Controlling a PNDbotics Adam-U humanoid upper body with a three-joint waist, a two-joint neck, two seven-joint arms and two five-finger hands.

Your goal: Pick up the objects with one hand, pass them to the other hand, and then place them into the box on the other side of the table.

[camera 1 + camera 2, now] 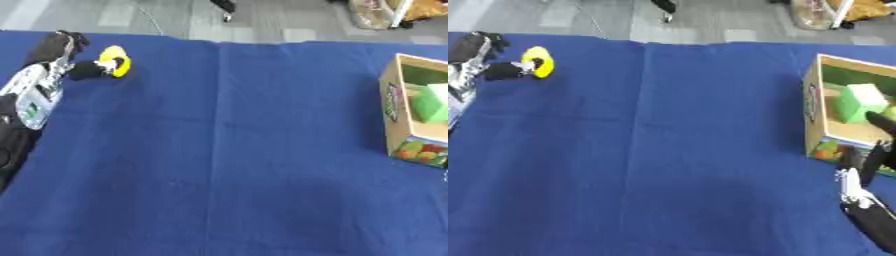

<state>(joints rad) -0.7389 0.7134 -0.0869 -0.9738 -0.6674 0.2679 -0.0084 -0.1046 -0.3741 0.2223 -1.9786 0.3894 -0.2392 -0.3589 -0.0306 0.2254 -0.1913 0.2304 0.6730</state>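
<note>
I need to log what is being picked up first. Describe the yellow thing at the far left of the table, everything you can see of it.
The yellow thing is small, rounded and bright, with a smooth look; its exact shape and material cannot be made out. It sits at the far left of the blue tablecloth, close to the back edge. The robot's left hand has its dark fingers at it, still open, with one in front of it. Nothing else touches it, and the box stands far across the table.

A blue cloth (219,150) covers the table, with grey floor (175,17) beyond its far edge.
</note>
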